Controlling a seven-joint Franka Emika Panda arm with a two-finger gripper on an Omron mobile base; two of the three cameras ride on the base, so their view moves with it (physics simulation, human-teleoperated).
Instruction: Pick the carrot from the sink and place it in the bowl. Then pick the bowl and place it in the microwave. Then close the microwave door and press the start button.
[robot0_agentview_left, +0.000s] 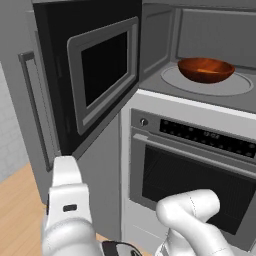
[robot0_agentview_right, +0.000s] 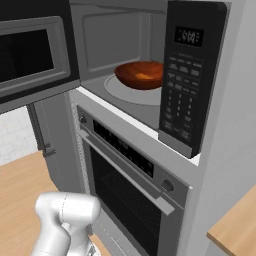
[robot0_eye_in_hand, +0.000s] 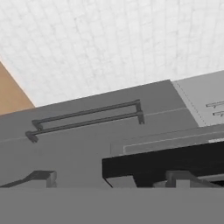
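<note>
One shiny red-brown bowl (robot0_agentview_left: 206, 69) sits in the open microwave (robot0_agentview_left: 210, 85). Right view shows its buttons (robot0_agentview_right: 180, 107). Fingers (robot0_eye_in_hand: 113, 179) wide apart, holding nothing.

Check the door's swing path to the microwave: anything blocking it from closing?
Nothing visible blocks it. The microwave door stands wide open at the left; the bowl sits fully inside the microwave on the turntable, behind the front edge.
</note>
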